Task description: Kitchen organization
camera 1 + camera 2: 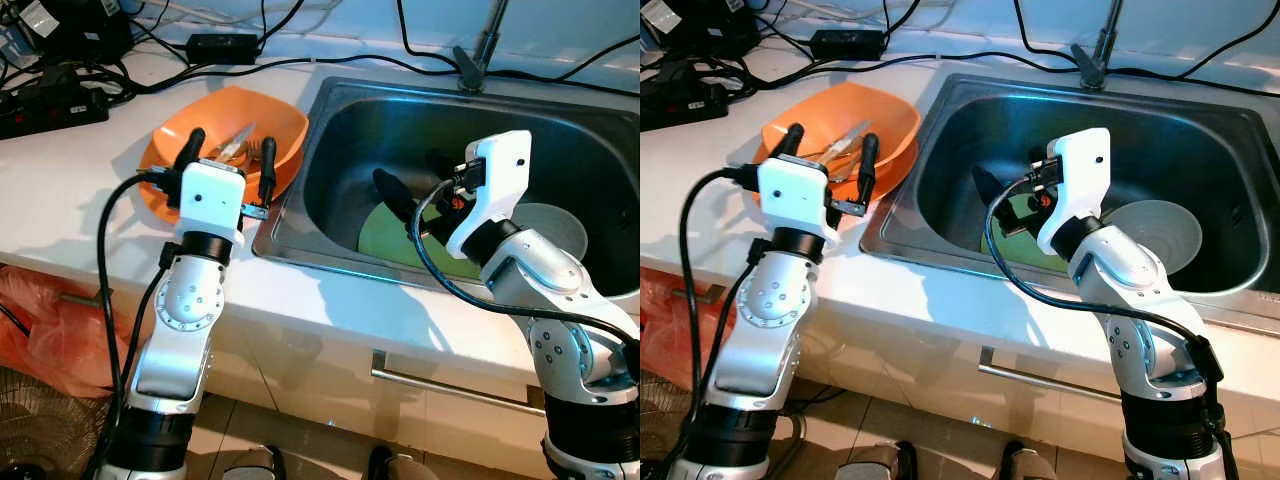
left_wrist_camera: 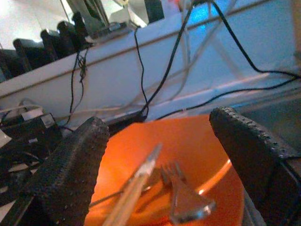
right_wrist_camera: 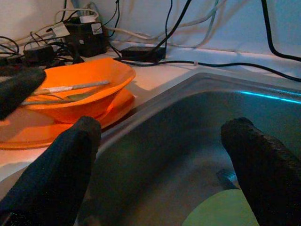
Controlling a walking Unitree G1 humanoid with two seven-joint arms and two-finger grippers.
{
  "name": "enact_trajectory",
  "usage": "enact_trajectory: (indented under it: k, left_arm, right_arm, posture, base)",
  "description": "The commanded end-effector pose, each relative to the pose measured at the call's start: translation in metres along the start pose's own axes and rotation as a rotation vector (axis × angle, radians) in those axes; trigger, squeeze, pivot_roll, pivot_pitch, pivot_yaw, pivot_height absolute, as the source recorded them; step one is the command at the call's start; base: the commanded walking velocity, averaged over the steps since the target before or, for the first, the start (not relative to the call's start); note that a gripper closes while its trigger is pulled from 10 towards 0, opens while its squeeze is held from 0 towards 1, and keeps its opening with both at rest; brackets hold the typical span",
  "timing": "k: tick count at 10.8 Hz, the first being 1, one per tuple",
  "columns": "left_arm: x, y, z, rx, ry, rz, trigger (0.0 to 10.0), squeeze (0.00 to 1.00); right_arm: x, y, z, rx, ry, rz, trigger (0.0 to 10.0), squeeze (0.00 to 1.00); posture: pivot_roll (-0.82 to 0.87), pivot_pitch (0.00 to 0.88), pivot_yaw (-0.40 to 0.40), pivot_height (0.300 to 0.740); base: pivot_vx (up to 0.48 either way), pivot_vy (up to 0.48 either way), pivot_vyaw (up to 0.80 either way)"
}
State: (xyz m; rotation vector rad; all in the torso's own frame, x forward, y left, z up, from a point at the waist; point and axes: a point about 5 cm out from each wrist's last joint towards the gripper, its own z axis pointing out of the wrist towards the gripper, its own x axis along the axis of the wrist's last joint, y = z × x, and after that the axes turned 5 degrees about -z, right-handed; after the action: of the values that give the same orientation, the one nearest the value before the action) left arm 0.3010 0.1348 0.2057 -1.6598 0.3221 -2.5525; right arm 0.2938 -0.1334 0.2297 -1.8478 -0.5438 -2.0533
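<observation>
Left gripper [image 1: 229,153] (spread) over orange bowl [image 1: 280,125] beside sink [image 1: 330,90] rim

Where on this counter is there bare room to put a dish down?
The white counter is bare left of the orange bowl, and along the front edge before the sink. Cables crowd the back.

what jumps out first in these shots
The orange bowl on the white counter, holding a fork and other utensils, with the left tool open just in front of it. Beside it, the steel sink holds a green plate and white bowl, the right tool open above.
</observation>
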Motion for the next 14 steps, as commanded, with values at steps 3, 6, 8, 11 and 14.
enact_trajectory:
  k: [3,6,8,11,14]
  left_arm:
    - [0.009,-0.001,0.008,0.005,0.039,0.017,10.0,0.0]
    - [0.017,0.0,0.012,-0.002,0.059,0.006,10.0,0.0]
    - [0.017,0.0,0.013,-0.007,0.056,0.004,10.0,0.0]
    - [0.018,0.005,0.009,-0.04,0.044,0.004,10.0,0.0]
    - [0.028,0.01,0.011,-0.067,0.069,0.004,10.0,0.0]
  right_arm:
    - [0.004,-0.002,-0.001,0.01,0.005,-0.01,10.0,0.0]
    - [0.002,-0.008,-0.006,0.079,-0.015,0.018,10.0,0.0]
    - [0.001,-0.014,-0.015,0.212,-0.04,0.05,10.0,0.0]
    - [0.001,-0.01,-0.017,0.234,-0.059,0.02,10.0,0.0]
    - [0.0,-0.013,-0.017,0.247,-0.064,0.014,10.0,0.0]
  posture:
    - [0.0,0.149,0.023,0.74]
    - [0.0,0.147,0.029,0.74]
    - [-0.01,0.144,0.029,0.74]
    - [0.0,0.138,0.03,0.74]
    - [0.0,0.139,0.031,0.74]
  base:
    - [0.0,0.0,0.0]
    - [0.0,0.0,0.0]
    - [0.0,0.0,0.0]
    - [0.0,0.0,0.0]
    - [0.0,0.0,0.0]
